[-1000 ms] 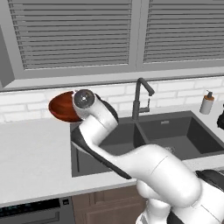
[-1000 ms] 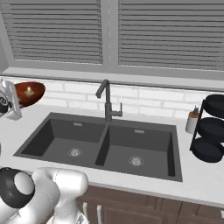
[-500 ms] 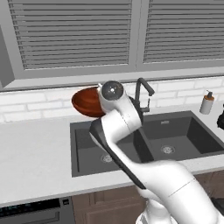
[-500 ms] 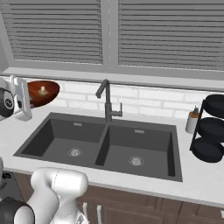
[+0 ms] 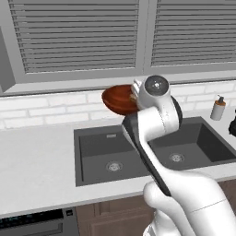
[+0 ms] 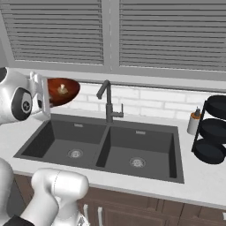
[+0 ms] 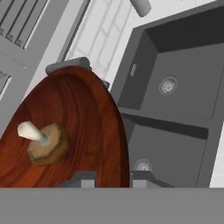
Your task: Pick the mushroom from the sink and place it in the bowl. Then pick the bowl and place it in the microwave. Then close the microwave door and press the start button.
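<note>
Bowl (image 6: pixel 62 91) (mushroom (image 7: pixel 46 143) inside) has swung rightward above the sink (image 6: pixel 106 148); our claw (image 7: pixel 113 178) pinches its rim, microwave next.

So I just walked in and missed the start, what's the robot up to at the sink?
The arm is holding the wooden bowl in the air above the sink, its pincer clamped on the bowl's rim. The mushroom already lies inside the bowl, so the first step is done. Both sink basins hold nothing but their drains. The bowl hangs near the faucet, in front of the white tile wall, not yet set down anywhere.
</note>
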Robot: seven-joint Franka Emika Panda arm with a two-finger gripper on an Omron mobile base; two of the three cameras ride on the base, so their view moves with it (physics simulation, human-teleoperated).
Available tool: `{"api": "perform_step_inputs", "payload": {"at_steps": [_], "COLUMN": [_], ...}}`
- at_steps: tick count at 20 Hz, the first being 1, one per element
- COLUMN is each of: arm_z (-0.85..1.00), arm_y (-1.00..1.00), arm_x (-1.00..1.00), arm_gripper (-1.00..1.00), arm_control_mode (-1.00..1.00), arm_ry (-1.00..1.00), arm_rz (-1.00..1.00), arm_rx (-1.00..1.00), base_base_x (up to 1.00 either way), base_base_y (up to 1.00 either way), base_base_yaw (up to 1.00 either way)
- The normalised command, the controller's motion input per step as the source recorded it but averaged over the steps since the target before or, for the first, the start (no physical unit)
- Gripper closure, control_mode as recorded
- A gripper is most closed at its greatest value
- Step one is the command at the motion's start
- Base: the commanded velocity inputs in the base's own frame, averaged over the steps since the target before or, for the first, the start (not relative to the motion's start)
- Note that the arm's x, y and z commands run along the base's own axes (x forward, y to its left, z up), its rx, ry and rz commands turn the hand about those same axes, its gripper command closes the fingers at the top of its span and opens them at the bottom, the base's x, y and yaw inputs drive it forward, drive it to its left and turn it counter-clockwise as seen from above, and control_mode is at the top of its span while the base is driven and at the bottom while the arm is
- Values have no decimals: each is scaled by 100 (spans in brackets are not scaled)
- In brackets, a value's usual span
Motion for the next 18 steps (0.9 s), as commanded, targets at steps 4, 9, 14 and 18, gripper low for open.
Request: {"api": "perform_step_inputs", "payload": {"at_steps": [4, 9, 14, 18], "arm_z": [23, 12, 1, 0], "arm_y": [-92, -51, -2, -25], "arm_x": [-20, -40, -8, -51], "arm_gripper": [100, 100, 100, 100], "arm_control_mode": [-100, -100, -100, -100], "arm_ry": [0, 0, 0, 0], "arm_rz": [-4, -2, 0, -8], "arm_rx": [7, 5, 10, -1], "base_base_x": [0, 0, 0, 0], "base_base_y": [0, 0, 0, 0], "base_base_yaw": [0, 0, 0, 0]}}
